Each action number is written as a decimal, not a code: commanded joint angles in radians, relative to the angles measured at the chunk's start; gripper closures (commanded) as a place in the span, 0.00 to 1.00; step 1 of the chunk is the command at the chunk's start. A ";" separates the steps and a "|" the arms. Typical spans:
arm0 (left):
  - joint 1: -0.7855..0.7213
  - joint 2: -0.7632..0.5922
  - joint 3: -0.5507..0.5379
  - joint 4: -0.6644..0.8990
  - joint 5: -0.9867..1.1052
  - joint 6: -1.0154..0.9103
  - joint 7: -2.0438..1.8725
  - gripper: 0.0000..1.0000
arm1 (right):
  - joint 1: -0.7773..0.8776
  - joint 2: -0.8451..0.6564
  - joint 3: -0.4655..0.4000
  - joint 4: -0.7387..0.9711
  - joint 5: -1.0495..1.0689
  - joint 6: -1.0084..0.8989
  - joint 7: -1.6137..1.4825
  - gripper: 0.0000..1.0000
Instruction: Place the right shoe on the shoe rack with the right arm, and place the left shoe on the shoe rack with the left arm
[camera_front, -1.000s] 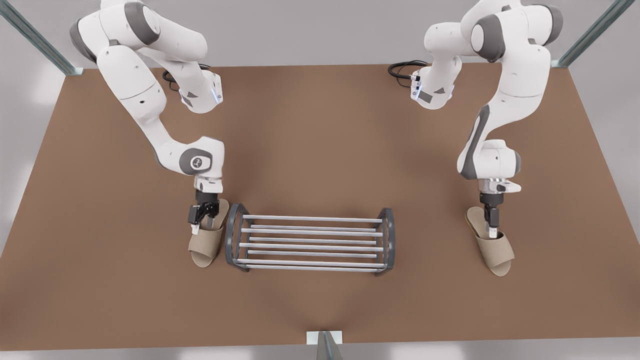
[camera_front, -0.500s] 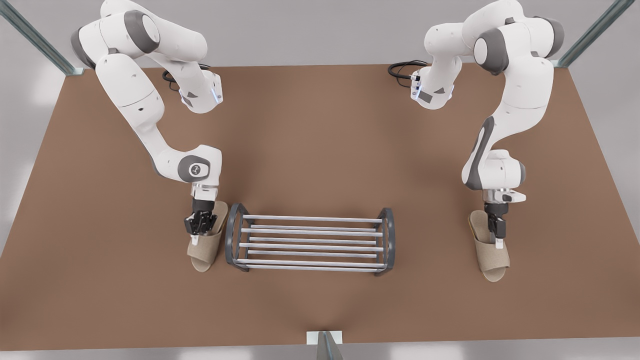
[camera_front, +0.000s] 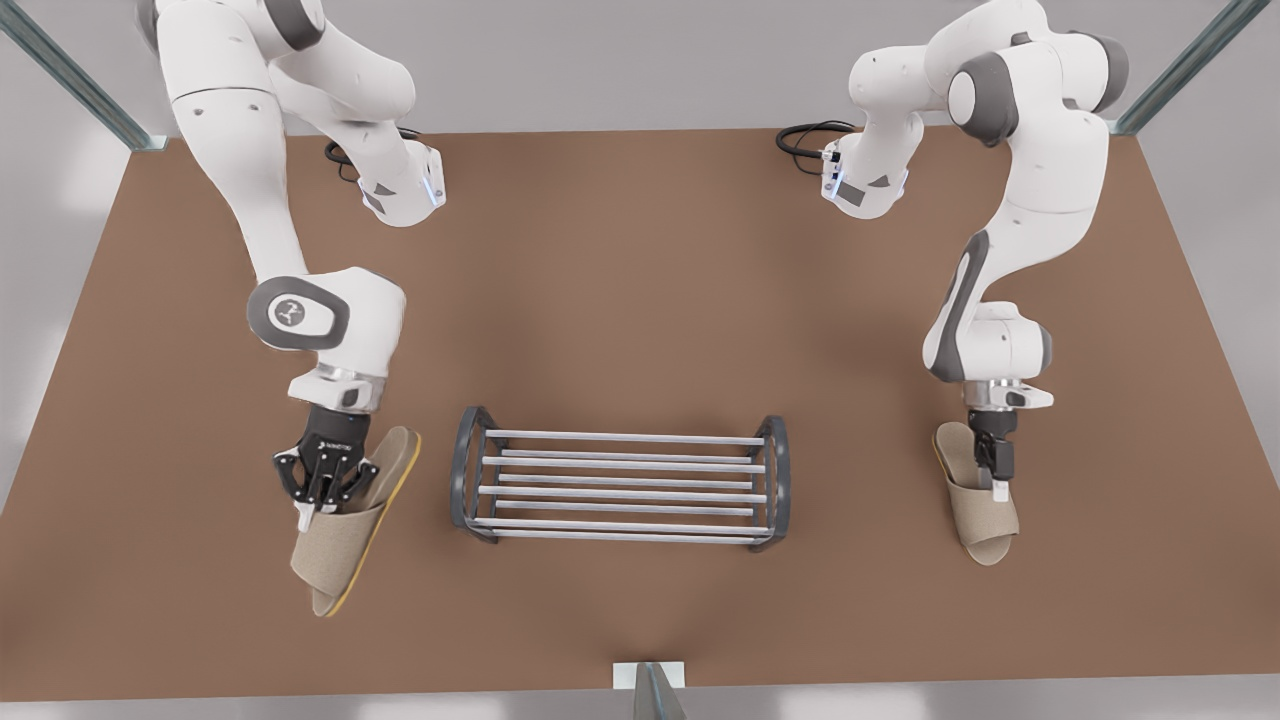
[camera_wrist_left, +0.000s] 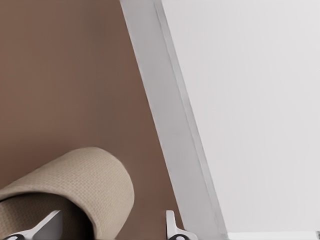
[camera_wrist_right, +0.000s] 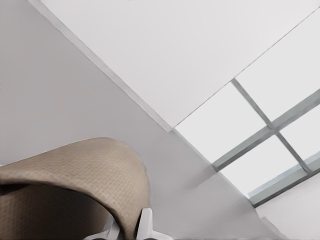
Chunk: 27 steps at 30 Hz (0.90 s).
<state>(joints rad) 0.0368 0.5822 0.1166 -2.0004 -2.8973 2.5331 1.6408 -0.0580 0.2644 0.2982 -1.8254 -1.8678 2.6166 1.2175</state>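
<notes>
A brown flat table (camera_front: 640, 250) carries the low dark-grey metal shoe rack with silver bars (camera_front: 620, 487) at its middle, with nothing on it. At the front view's left, well apart from the rack, the right shoe (camera_front: 345, 545), a beige woven open-toe slipper, hangs tilted with its yellowish sole edge showing, and the right gripper (camera_front: 305, 515) is clamped on its band (camera_wrist_right: 75, 175). At the front view's right, the left shoe (camera_front: 985, 520), a matching slipper, lies flat on the table. The left gripper (camera_front: 997, 488) straddles its band (camera_wrist_left: 85, 175) with fingers (camera_wrist_left: 172, 227) spread.
</notes>
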 joint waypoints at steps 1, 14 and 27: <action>0.000 -0.007 0.000 0.003 -0.298 0.009 -0.013 0.00 | 0.061 -0.045 0.051 0.015 0.446 -0.101 -1.125 0.79; 0.022 0.004 -0.051 0.022 -0.290 0.116 -0.210 0.12 | 0.118 -0.054 0.257 -0.064 0.286 -0.046 -1.352 0.79; 0.022 0.037 -0.049 0.068 -0.269 0.115 -0.207 0.25 | 0.162 0.038 0.213 -0.012 0.529 -0.036 -1.662 0.00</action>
<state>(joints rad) 0.0583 0.6188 0.0673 -1.9372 -2.8973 2.6461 1.4910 0.1038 0.2989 0.5100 -1.8402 -1.4337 2.5699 0.1225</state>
